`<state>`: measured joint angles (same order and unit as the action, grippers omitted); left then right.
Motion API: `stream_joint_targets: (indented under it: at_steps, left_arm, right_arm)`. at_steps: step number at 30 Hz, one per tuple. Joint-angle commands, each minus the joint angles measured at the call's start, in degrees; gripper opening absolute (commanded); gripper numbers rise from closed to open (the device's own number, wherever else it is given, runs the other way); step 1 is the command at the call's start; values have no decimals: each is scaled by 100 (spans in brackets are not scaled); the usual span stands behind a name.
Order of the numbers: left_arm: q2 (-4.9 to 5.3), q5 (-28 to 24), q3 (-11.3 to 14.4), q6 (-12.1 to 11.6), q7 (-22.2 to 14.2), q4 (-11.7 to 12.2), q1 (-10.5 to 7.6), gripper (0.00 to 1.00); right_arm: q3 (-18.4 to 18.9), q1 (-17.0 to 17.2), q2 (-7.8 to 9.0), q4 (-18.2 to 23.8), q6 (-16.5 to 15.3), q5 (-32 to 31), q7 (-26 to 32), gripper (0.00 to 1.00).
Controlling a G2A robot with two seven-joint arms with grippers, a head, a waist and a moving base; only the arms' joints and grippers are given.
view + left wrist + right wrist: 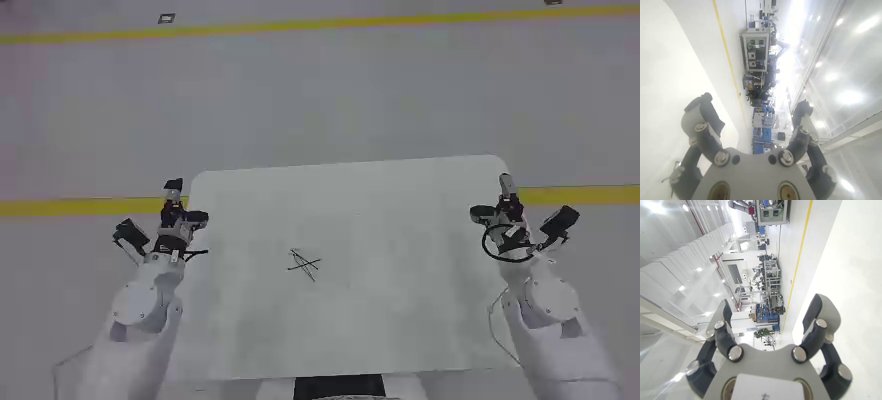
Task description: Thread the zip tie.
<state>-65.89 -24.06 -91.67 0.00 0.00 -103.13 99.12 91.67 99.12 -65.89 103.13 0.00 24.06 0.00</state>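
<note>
From above, I am seeing the thin dark zip tie (pixel 304 264) lying flat near the middle of the white table with round corners (pixel 400 200). It is looking like thin strips crossing each other, and I cannot tell if it is one piece or more. Nothing is touching it.

My left gripper (pixel 183 203) is hanging by the table's left edge, and my right gripper (pixel 495 200) is hanging by the right edge. Both are well apart from the zip tie, one on each side.

My wrist cameras are giving me a close look at my fingers. In the left wrist view, my left gripper (pixel 755 101) is holding its dark fingers wide apart with nothing between them. The table (pixel 668 75) is sitting beside it. Past it, a yellow line on the floor (pixel 728 56) is running toward a grey metal machine frame (pixel 755 51).

In the right wrist view, my right gripper (pixel 770 300) is also spreading its fingers wide with nothing between them. The table (pixel 848 275) is beside it, and a small green plant (pixel 762 332) is standing far off.
</note>
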Motion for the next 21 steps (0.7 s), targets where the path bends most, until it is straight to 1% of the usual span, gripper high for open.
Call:
stream_joint_targets:
  at_steps: [1, 2, 3, 4, 5, 6, 7, 8, 9, 11, 12, 14, 16, 19, 21]
  left_arm:
    - [0, 0, 0, 0, 0, 0, 0, 78]
    - [0, 0, 0, 0, 0, 0, 0, 100]
    - [0, 0, 0, 0, 0, 0, 0, 100]
    - [0, 0, 0, 0, 0, 0, 0, 78]
    - [0, 0, 0, 0, 0, 0, 0, 78]
    - [0, 0, 0, 0, 0, 0, 0, 100]
    - [0, 0, 0, 0, 0, 0, 0, 100]
    - [0, 0, 0, 0, 0, 0, 0, 78]
    - [0, 0, 0, 0, 0, 0, 0, 100]
    - [0, 0, 0, 0, 0, 0, 0, 100]
    - [0, 0, 0, 0, 0, 0, 0, 100]
    - [0, 0, 0, 0, 0, 0, 0, 100]
    - [0, 0, 0, 0, 0, 0, 0, 100]
    - [0, 0, 0, 0, 0, 0, 0, 100]
    - [0, 0, 0, 0, 0, 0, 0, 100]
  right_arm:
    - [0, 0, 0, 0, 0, 0, 0, 78]
    - [0, 0, 0, 0, 0, 0, 0, 100]
    - [0, 0, 0, 0, 0, 0, 0, 78]
    - [0, 0, 0, 0, 0, 0, 0, 78]
    - [0, 0, 0, 0, 0, 0, 0, 78]
    - [0, 0, 0, 0, 0, 0, 0, 100]
    - [0, 0, 0, 0, 0, 0, 0, 100]
    - [0, 0, 0, 0, 0, 0, 0, 100]
    - [0, 0, 0, 0, 0, 0, 0, 100]
    - [-20, -34, 19, 67, -26, -294, 163, 100]
    - [-35, -65, 39, 79, -70, -616, 370, 100]
    - [-59, -144, 69, 59, -329, -1106, 760, 100]
    - [-114, -201, 89, 18, -444, -1451, 1074, 100]
    - [-274, -298, 112, -34, -534, -2145, 1372, 100]
    - [-427, -304, 111, -49, -694, -2397, 1540, 100]
